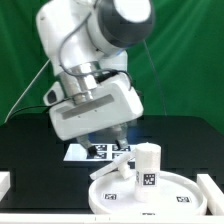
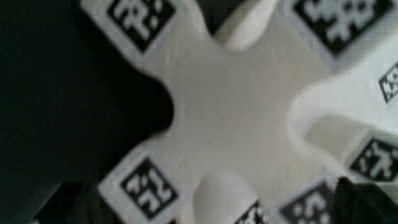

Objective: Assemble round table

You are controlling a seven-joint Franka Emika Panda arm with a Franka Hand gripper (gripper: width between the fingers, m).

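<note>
Downward, arm (image 1: 92,62) above cross-shaped foot piece (image 2: 231,110), fingers (image 1: 118,131) apart

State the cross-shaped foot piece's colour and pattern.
Foot piece: white, with black-and-white square tags; best in the wrist view.

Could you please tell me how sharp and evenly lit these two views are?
Exterior view: evenly lit and fairly sharp, though the white round disc and the upright leg nearly wash out against each other. Wrist view: the cross-shaped foot piece fills the frame, soft and out of focus, its tags smeared; the black table beside it shows no detail.
</note>
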